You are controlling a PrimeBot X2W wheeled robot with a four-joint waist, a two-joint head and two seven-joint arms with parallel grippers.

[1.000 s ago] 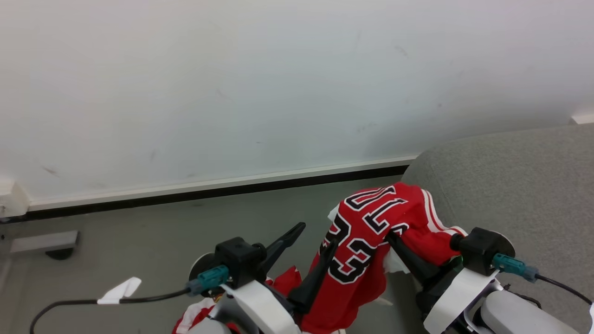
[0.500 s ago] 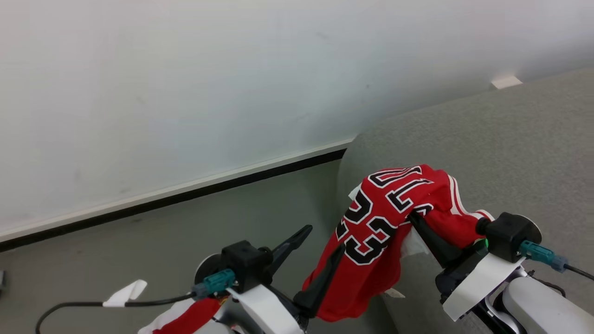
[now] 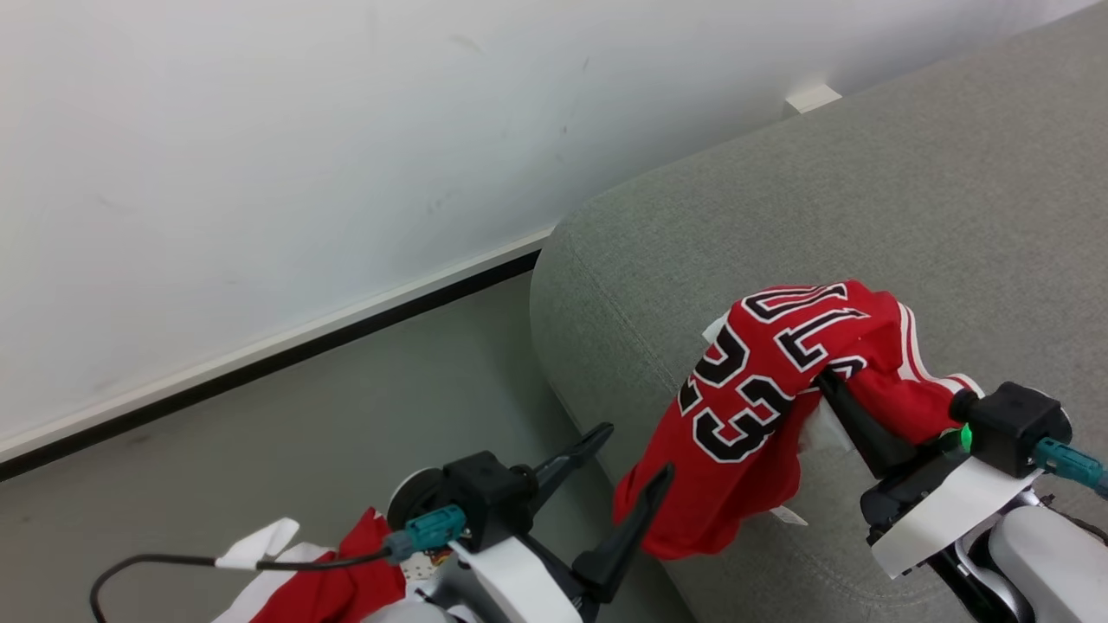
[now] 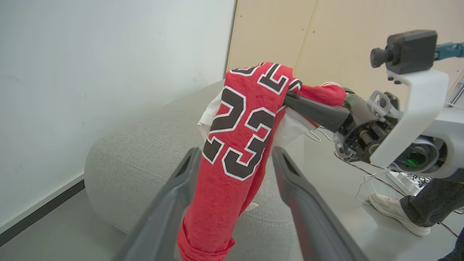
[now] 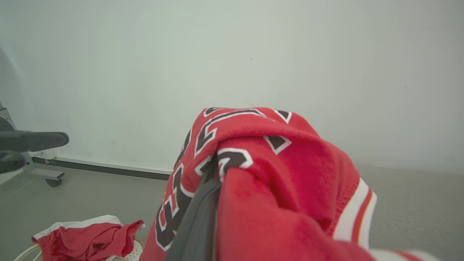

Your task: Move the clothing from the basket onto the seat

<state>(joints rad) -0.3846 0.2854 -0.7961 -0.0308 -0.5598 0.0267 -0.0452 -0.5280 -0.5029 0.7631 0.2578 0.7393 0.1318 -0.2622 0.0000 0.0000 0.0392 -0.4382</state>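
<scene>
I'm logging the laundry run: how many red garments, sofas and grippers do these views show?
Red garments: 2, the numbered jersey and a second red piece
Grey sofa: 1
Grippers: 2, the left gripper and the right gripper
Total: 5

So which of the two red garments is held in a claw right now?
The jersey numbered 23: the right claw is shut on it above the grey sofa. The other red piece, white-banded, lies loose at the head view's lower left.
</scene>
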